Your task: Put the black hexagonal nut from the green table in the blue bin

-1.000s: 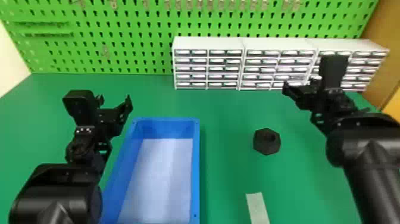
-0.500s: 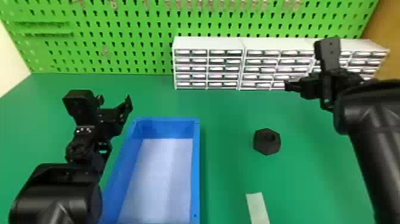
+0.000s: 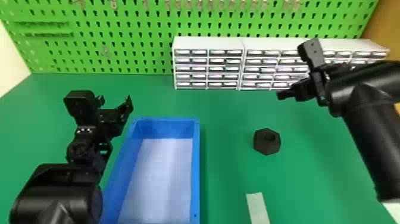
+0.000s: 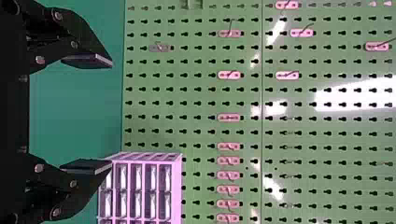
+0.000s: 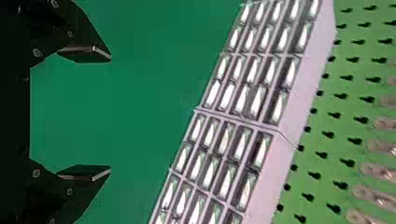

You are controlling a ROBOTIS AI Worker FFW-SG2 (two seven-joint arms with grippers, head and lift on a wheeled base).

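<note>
The head view shows the black hexagonal nut [image 3: 262, 143] lying on the green desk [image 3: 224, 119], to the right of the blue bin [image 3: 195, 166] and apart from it, its hole facing up. The bin has a pale bottom and runs out of view at the near edge. A pale strip [image 3: 257, 205] lies on the desk nearer the robot than the nut. The left gripper [image 3: 116, 102] is beside the far left corner of the bin. The right gripper [image 3: 281, 94] is beyond the nut and a little to its right, in front of the white drawer cabinets [image 3: 208, 43], which stand at the back of the desk against a green pegboard [image 3: 143, 23]. In the left wrist view, the left gripper [image 4: 111, 112] has its fingers [image 4: 88, 60] spread wide apart with nothing between them; past them are the pegboard with its small hooks [image 4: 229, 75] and part of the cabinets. In the right wrist view, the right gripper [image 5: 110, 114] also has its fingers [image 5: 84, 53] parted and holding nothing, with the desk surface, the drawer cabinets and the pegboard beyond them.
</note>
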